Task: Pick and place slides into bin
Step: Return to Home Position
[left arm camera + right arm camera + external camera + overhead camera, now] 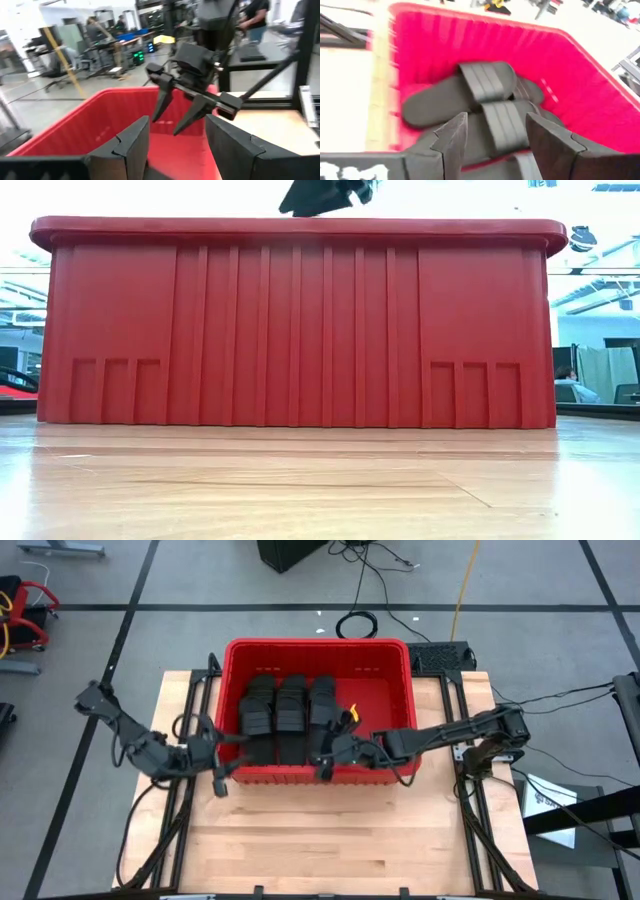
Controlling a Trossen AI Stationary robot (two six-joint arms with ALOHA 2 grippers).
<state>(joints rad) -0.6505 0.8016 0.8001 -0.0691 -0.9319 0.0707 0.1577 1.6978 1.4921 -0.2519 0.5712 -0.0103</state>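
Note:
The red bin [320, 643] stands at the far middle of the wooden table; its ribbed near wall fills the low view [300, 330]. Several black slides [285, 710] lie inside it, toward its left half, and show stacked in the right wrist view [485, 95]. My right gripper [325, 755] hangs open and empty above the bin's near wall, over the slides [497, 135]; it also shows in the left wrist view [175, 117]. My left gripper [222, 765] is open and empty beside the bin's near left corner [177, 145].
The bin's right half [385, 705] shows bare red floor, and a small yellow thing [350, 715] is on my right gripper. Bare tabletop [330, 830] lies in front of the bin. Cables and dark equipment lie on the floor beyond the table [355, 625].

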